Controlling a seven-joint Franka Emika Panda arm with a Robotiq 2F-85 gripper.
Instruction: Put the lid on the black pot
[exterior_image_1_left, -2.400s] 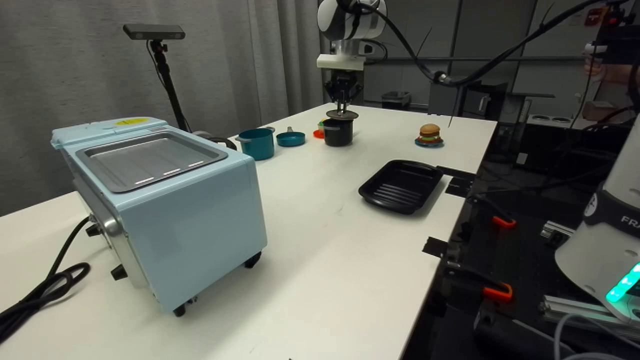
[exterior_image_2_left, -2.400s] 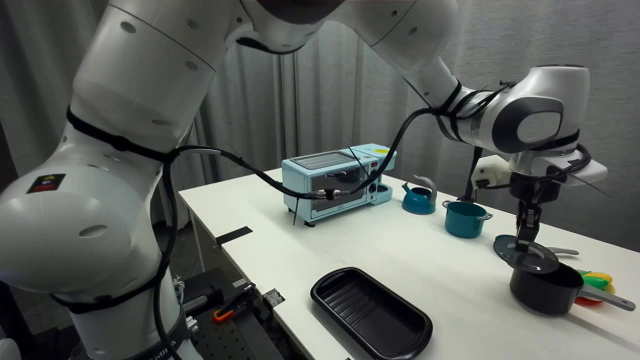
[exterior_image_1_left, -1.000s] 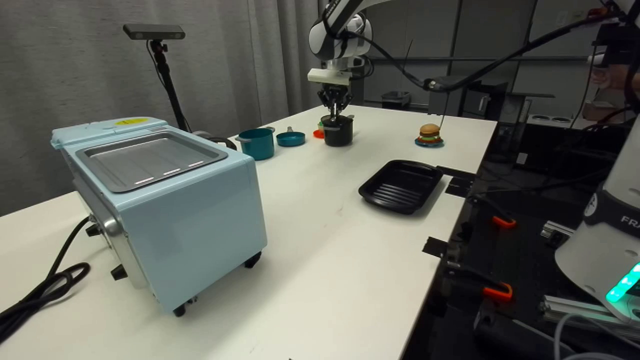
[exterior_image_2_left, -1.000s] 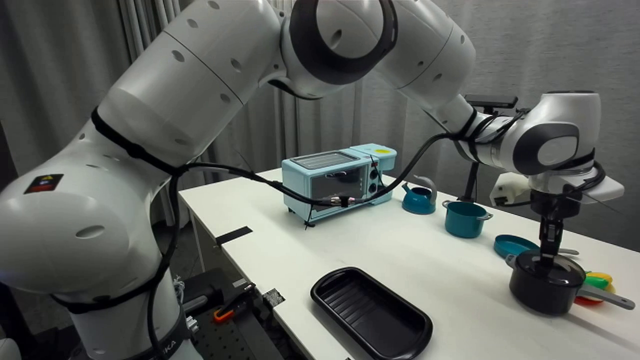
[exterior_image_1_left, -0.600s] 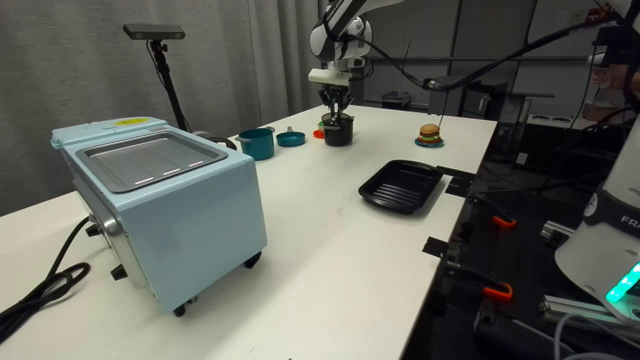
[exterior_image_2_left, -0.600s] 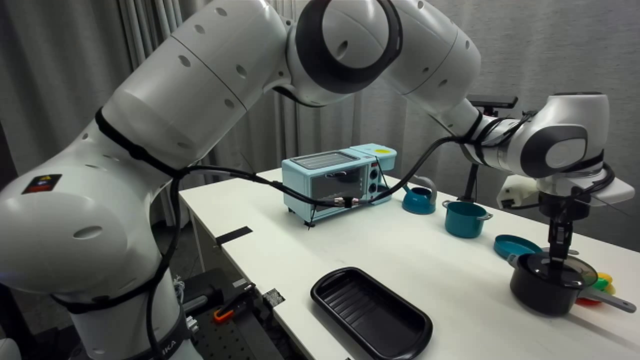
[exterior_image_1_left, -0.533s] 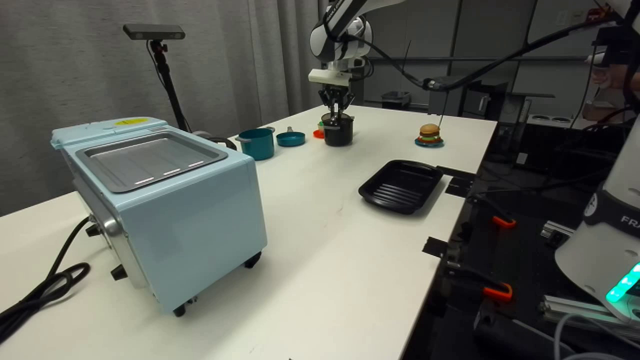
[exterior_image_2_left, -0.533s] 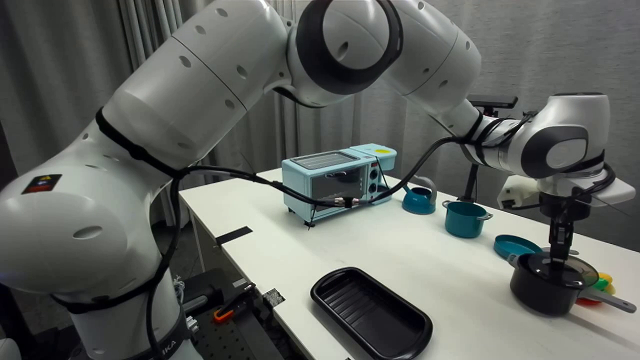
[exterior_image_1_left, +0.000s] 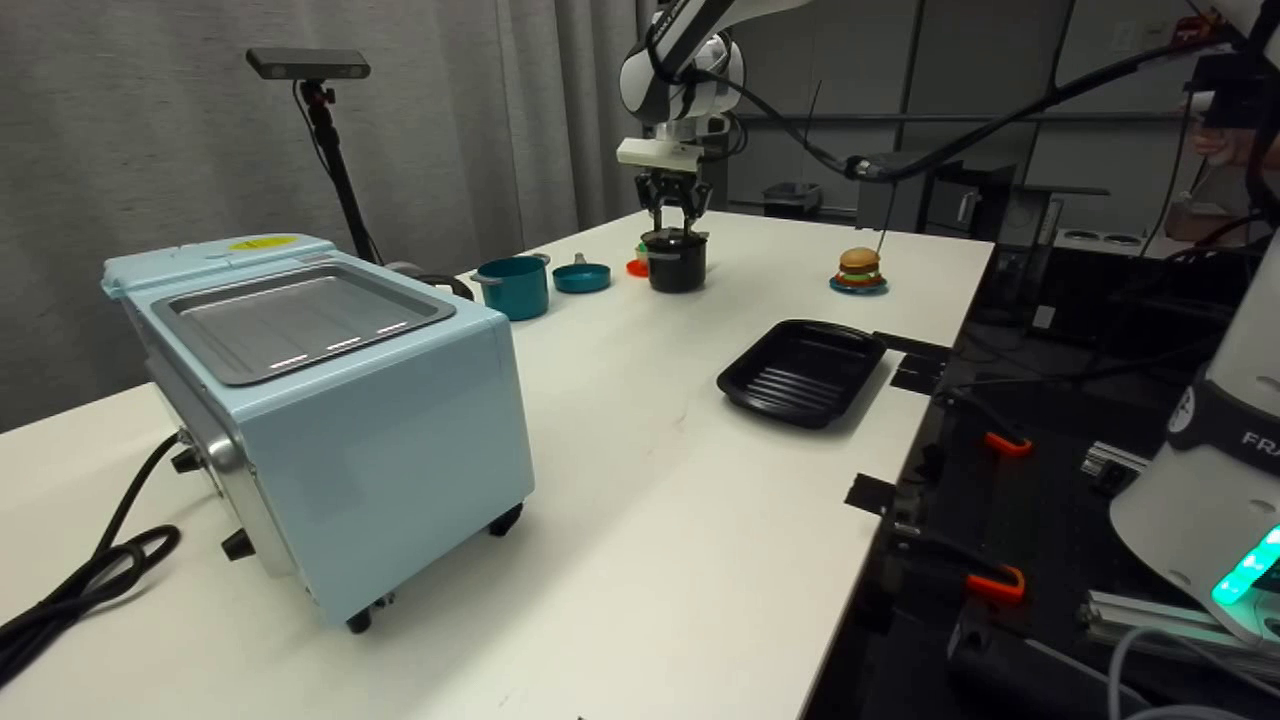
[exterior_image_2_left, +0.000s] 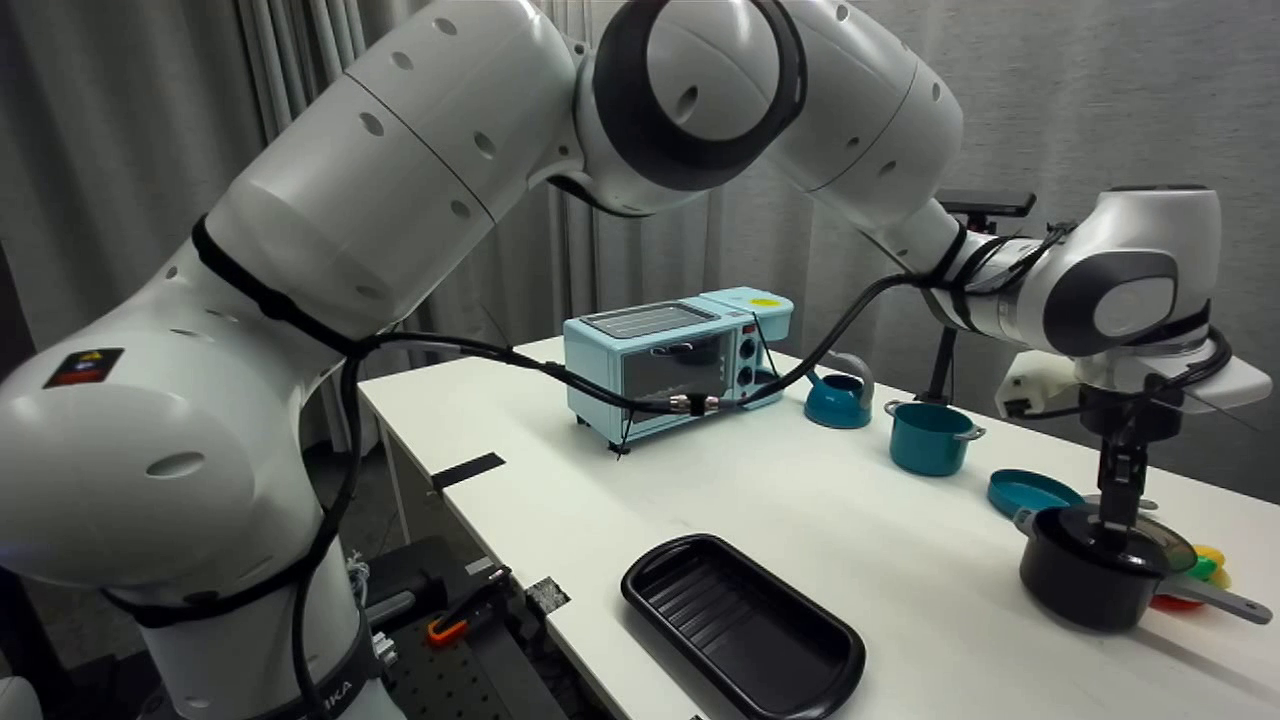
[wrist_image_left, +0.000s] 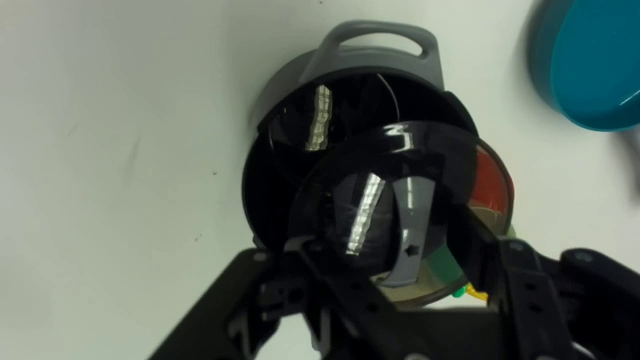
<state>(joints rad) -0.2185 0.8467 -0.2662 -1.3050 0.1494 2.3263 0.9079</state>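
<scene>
The black pot (exterior_image_2_left: 1085, 590) stands on the white table, its long grey handle (exterior_image_2_left: 1218, 600) reaching toward the table's far right. Over it lies the dark see-through lid (exterior_image_2_left: 1165, 545), off-centre and overhanging on the long-handle side. In the wrist view part of the pot's opening (wrist_image_left: 295, 130) shows uncovered beyond the lid (wrist_image_left: 370, 210). The lid's grey grip (wrist_image_left: 412, 225) stands between the parted fingers of my gripper (wrist_image_left: 392, 227), with a gap on either side. An exterior view also shows the gripper (exterior_image_1_left: 672, 228) spread just above the pot (exterior_image_1_left: 678, 270). Whether the lid tilts I cannot tell.
A teal pan (exterior_image_2_left: 1030, 492), a teal pot (exterior_image_2_left: 930, 438) and a kettle (exterior_image_2_left: 838, 400) stand along the back. Colourful toy food (exterior_image_2_left: 1205, 570) lies behind the black pot. A black tray (exterior_image_2_left: 745, 625), a toy burger (exterior_image_1_left: 858, 268) and a blue oven (exterior_image_1_left: 330, 420) share the table.
The lid came down from above onto the pot, then shifted toward the long handle. Over the last half second the fingers have spread away from the lid's grip; the arm has stayed put.
</scene>
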